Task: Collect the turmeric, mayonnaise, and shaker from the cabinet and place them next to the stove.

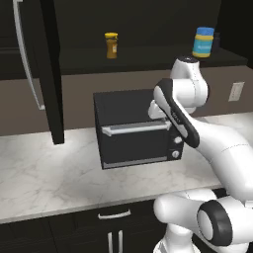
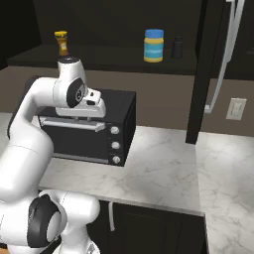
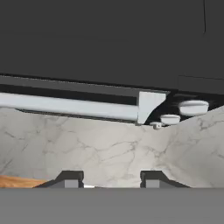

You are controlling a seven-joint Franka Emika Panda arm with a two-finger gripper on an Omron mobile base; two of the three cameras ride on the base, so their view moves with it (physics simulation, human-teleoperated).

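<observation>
1. Turmeric (image 1: 111,45) sits on the cabinet (image 1: 148,58) shelf, well apart from my gripper (image 3: 108,180), whose jaws are open on nothing.
2. My hand hangs just in front of the black toaster oven (image 1: 133,129), facing down past its silver handle (image 3: 70,107) at the marble counter (image 3: 109,148).
3. Mayonnaise (image 2: 154,45) stands further along the same shelf, with the shaker (image 2: 177,47) just beside it.
4. I see the cabinet doors (image 1: 34,69) swung open at both ends.
</observation>
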